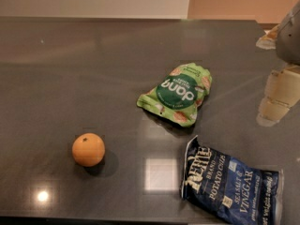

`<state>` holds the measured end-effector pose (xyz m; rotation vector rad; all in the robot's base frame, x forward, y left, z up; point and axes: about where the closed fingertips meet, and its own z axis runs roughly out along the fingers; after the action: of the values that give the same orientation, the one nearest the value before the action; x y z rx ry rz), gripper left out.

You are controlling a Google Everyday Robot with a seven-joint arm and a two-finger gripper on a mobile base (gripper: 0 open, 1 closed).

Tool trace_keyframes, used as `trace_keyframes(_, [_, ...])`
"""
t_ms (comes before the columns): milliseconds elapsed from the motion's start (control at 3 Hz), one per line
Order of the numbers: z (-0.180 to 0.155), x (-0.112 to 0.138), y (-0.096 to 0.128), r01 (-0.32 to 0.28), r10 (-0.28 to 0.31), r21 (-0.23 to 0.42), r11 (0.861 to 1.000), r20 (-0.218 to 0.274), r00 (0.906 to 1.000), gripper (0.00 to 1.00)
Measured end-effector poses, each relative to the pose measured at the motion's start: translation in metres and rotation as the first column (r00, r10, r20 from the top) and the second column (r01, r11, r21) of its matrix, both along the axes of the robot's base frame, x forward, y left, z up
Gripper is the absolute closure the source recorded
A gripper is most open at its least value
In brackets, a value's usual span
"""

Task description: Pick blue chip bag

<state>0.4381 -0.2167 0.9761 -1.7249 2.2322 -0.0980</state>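
The blue chip bag (232, 184) lies flat on the dark grey counter (93, 78) at the front right. It is crinkly navy with white "Kettle Brand Potato Chips Sea Salt & Vinegar" lettering, and its right end reaches the counter's front edge. My gripper (276, 100) hangs at the right edge of the view, above the counter, up and to the right of the bag and apart from it. It holds nothing that I can see.
A bright green "dang" pouch (177, 93) lies just behind the bag, near the middle of the counter. An orange (88, 149) sits at the front left. The counter's front edge runs along the bottom of the view.
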Motion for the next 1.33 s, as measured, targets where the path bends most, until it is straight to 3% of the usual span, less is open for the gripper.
trace_keyframes(667, [0.000, -0.003, 0.002, -0.012, 0.012, 0.006, 1.000, -0.004, 0.9999, 0.00])
trace_keyframes(1333, [-0.010, -0.031, 0.014, -0.101, 0.105, 0.062, 0.993, -0.052, 0.9931, 0.00])
